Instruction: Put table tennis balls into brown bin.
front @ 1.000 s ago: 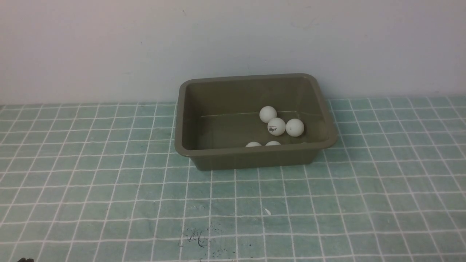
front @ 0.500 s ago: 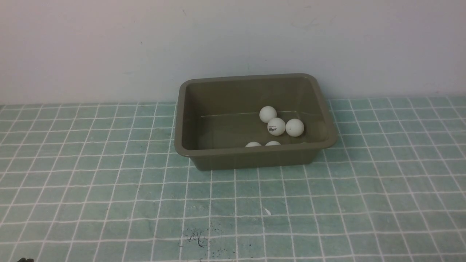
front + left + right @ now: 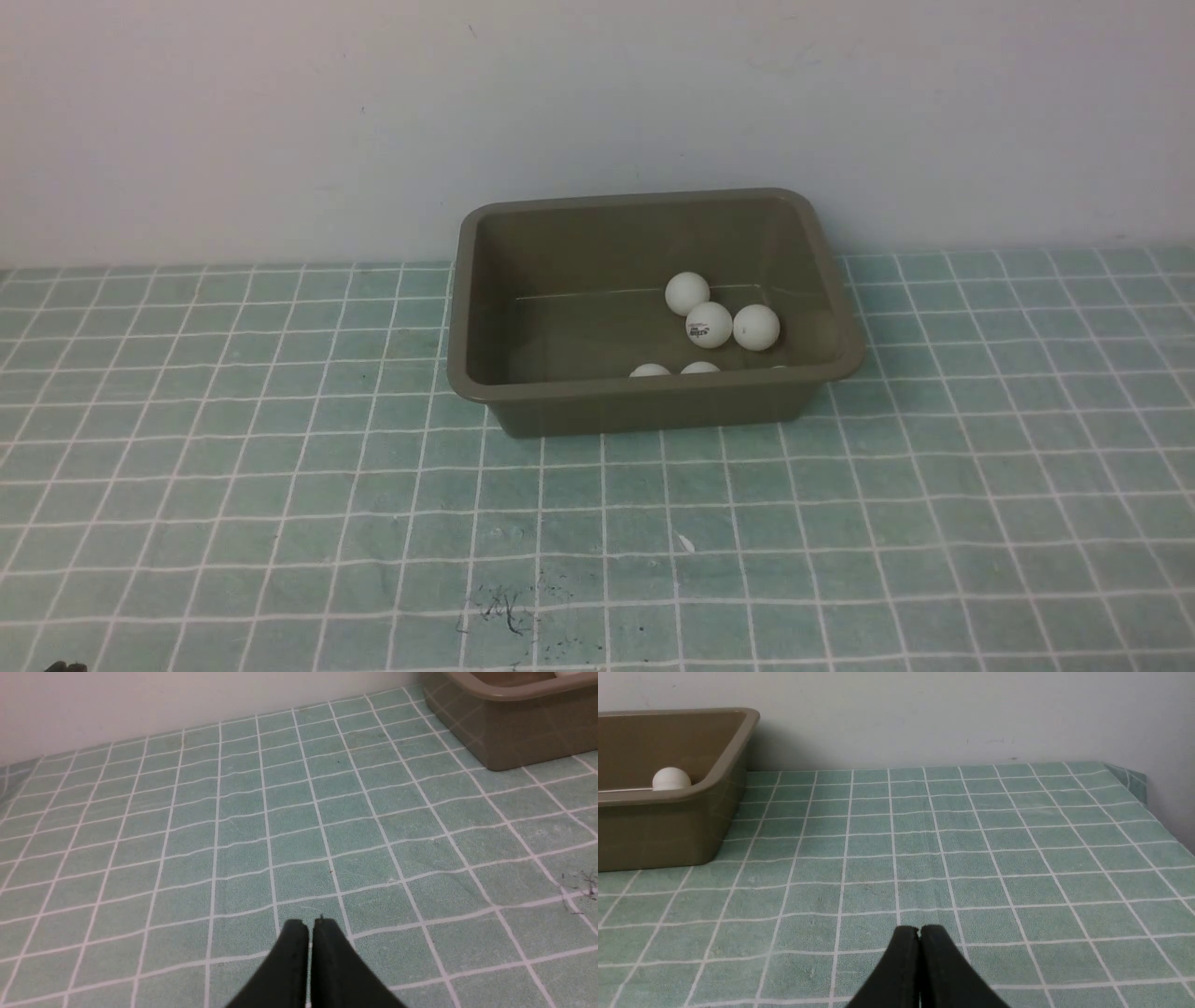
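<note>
Olive-brown bin (image 3: 485,280) against the wall holds the table tennis balls (image 3: 709,325), none left on the cloth | left wrist: left gripper (image 3: 310,924) clenched, empty, low over cloth | right wrist: right gripper (image 3: 919,931) clenched, empty, parked clear of bin.

A green checked cloth (image 3: 280,467) covers the desk, with dark scribbles (image 3: 499,611) near its front edge and a pale wall (image 3: 280,121) behind.

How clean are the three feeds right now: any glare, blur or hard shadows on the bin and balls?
Front view: soft even light, no glare, brown bin and table tennis balls sharp, near balls cut off by the rim. Left wrist view: left claw dark, cloth sharp. Right wrist view: right claw dark, bin casts a faint shadow on the wall.
</note>
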